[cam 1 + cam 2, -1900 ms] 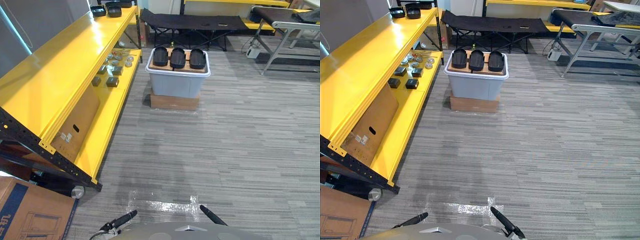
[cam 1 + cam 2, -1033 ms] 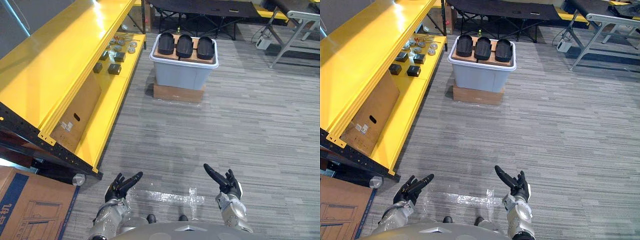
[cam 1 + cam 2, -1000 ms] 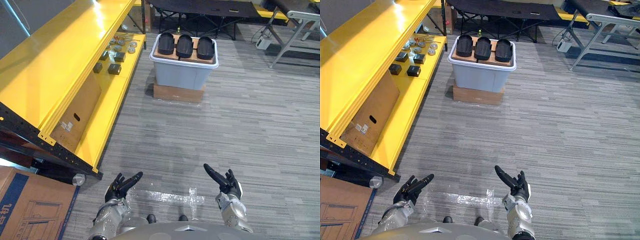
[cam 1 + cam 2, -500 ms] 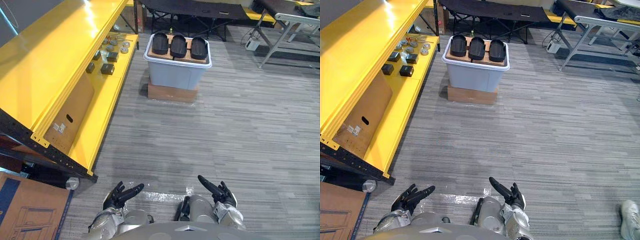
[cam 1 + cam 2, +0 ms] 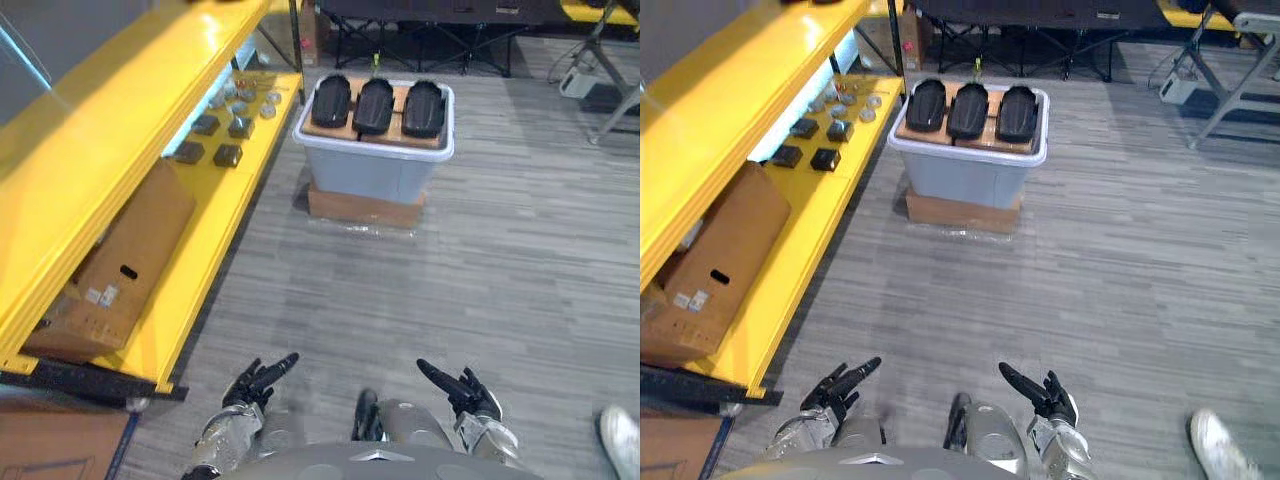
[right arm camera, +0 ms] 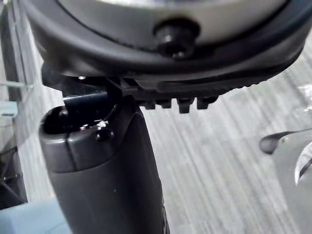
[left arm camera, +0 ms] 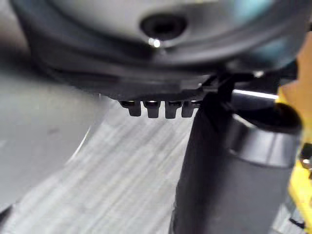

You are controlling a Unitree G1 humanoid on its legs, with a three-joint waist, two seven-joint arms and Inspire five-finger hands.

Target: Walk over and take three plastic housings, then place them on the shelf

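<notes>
The three plastic housings [image 5: 374,105] lie side by side on top of a grey tub [image 5: 370,170], well apart from both hands, at about 12 o'clock. Their long axes run from 12 to 6. The left hand [image 5: 258,378] and the right hand [image 5: 462,390] are empty, with fingers straight and spread. Neither is clearly nearer. The yellow shelf [image 5: 120,130] stands at 9 o'clock.

no readable text anywhere tbh, couple of small white stickers [image 5: 100,295] on the side of the cardboard box [image 5: 125,255], box sits on the lower level of the yellow shelf [image 5: 205,245], print on them way too tiny to make out
</notes>
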